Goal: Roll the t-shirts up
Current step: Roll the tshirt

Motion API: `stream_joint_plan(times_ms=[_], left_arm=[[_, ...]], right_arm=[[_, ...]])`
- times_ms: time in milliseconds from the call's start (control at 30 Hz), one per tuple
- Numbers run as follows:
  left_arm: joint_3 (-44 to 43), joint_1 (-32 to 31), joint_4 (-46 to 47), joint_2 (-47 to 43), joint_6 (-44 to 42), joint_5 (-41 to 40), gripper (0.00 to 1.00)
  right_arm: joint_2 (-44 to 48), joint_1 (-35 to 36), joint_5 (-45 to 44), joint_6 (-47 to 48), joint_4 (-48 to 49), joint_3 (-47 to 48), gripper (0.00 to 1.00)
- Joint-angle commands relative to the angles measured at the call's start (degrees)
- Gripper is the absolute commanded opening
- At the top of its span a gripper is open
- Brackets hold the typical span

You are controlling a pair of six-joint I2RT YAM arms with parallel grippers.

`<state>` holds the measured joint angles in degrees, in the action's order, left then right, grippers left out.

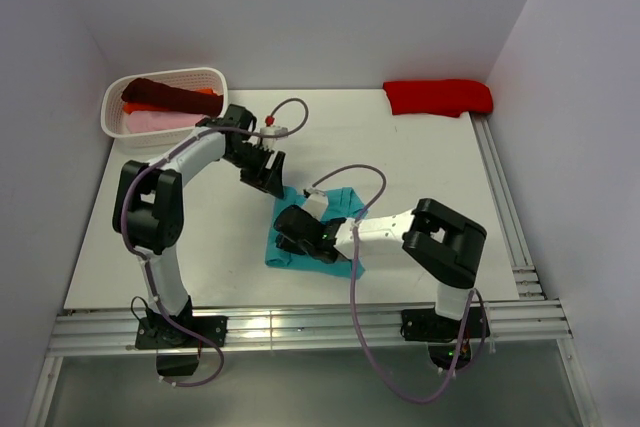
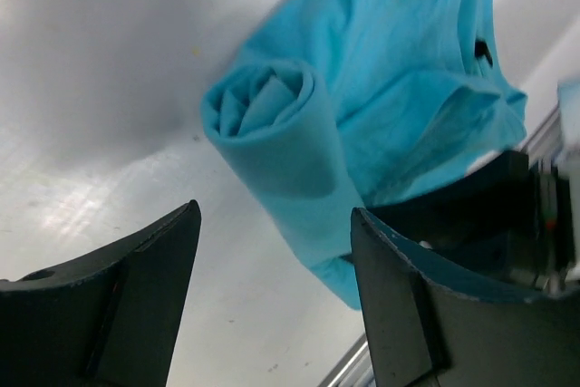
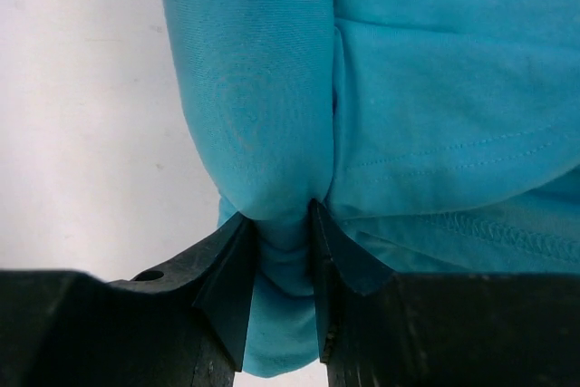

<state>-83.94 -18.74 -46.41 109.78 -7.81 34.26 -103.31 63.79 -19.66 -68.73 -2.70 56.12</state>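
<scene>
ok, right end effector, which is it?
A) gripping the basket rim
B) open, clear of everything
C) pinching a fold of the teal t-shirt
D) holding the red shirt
C: in the right wrist view the right end effector is closed on a bunched fold of the teal t-shirt, with cloth squeezed between its tips.

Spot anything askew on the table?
Only the teal t-shirt: its rolled end is neat, but the rest lies bunched and creased beside it, with a fold pinched in the right gripper. Nothing spilled or damaged.
</scene>
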Motion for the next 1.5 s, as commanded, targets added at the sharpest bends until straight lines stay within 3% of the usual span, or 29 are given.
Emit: stream_joint_plan(times_ms=[0,167,400,600,700,833,933,1167,1333,1467], left_arm=[[3.34,0.72,-0.44,-1.23,-4.84,7.39,0.73],[7.03,1.25,2.64,0.08,-4.84,10.21,0.73],[8.79,1.25,8.61,3.86,-0.73,14.87,0.73],[10.20,1.16,15.47,5.01,6.48,8.20,0.66],[9.85,0.64,15.30,4.66,7.28,1.90,0.55],[10.55,-1.12,14.77,2.47,9.66,-7.24,0.37],[11.16,-3.23,13.81,1.41,9.49,-12.27,0.31],[11.78,-5.16,13.28,0.09,9.57,-16.06,0.29],[11.52,-5.95,12.93,-0.09,9.57,-17.03,0.29],[11.26,-6.31,12.75,-0.09,9.75,-17.38,0.29]], right_arm=[[1.61,-1.64,6.37,-2.46,10.41,-8.36,0.35],[1.97,-3.32,9.72,-4.92,21.92,-15.76,0.35],[-0.05,-4.55,13.15,-6.85,30.56,-20.17,0.35],[-0.67,-5.08,13.42,-6.42,30.74,-20.17,0.36],[-0.67,-5.08,12.46,-5.28,29.34,-19.56,0.36],[-0.05,-4.73,10.35,-3.17,23.36,-16.92,0.40],[1.17,-4.29,8.15,-1.41,15.74,-14.20,0.45],[2.32,-0.95,-1.07,1.58,-8.09,0.19,0.59],[2.23,1.68,-7.13,0.97,-22.57,9.33,0.61],[1.53,3.79,-11.71,2.02,-28.14,15.15,0.61]])
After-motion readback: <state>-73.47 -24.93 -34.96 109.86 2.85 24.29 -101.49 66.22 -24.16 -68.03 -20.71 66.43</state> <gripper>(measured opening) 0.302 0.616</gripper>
